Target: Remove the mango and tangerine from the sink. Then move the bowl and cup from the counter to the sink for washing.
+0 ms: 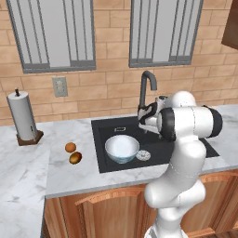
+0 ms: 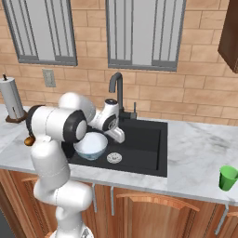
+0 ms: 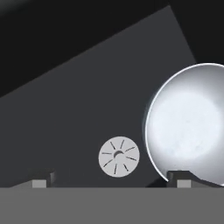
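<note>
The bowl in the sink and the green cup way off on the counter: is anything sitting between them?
Only the silver drain on the sink floor beside the bowl; past the rim, the right base view shows bare counter up to the cup.

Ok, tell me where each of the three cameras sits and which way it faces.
Left base view: behind the arm to its left, facing the black rectangular sink; white arm at lower right.
Right base view: behind to its right, same sink; arm at lower left, green cup on the white marble counter.
Hand view: above the basin, looking down; gripper fingertips apart at bottom.
All share the pale glossy bowl and round silver drain.
</note>
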Controlling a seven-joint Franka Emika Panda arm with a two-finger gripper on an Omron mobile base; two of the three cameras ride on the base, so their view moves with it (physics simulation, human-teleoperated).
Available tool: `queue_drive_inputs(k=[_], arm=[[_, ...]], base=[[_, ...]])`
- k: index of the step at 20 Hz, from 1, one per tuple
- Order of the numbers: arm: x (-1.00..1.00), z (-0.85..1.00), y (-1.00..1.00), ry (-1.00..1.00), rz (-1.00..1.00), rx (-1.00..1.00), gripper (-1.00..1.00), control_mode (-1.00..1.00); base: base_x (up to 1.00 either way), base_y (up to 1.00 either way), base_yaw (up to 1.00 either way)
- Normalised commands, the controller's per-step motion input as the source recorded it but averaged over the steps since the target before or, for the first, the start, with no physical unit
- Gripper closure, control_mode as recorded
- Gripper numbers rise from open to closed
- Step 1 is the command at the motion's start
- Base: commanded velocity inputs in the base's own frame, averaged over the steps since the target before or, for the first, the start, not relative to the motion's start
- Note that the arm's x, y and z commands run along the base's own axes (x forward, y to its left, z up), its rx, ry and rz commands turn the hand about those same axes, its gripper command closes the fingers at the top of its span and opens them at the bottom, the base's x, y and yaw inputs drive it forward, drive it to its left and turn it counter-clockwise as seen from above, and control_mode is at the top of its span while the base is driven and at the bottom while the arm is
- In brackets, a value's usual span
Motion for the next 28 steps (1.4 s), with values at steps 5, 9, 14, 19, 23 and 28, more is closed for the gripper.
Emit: queue_drive_inputs(k=[5,9,14,19,23,28], arm=[[-0.24,0.28,-0.21,0.01,0.00,-0.03,-1.00,-1.00],[-0.30,0.27,-0.22,0.00,-0.01,-0.02,-1.00,-1.00],[-0.33,0.26,-0.23,0.00,-0.03,-0.03,-1.00,-1.00],[-0.35,0.27,-0.23,0.00,-0.07,-0.02,-1.00,-1.00],[-0.32,0.25,-0.24,0.00,-0.11,-0.02,-1.00,-1.00],[-0.32,0.24,-0.27,0.00,-0.23,0.00,-1.00,-1.00]], base=[[0.00,0.00,0.00],[0.00,0.00,0.00],[0.00,0.00,0.00],[0.00,0.00,0.00],[0.00,0.00,0.00],[0.00,0.00,0.00]])
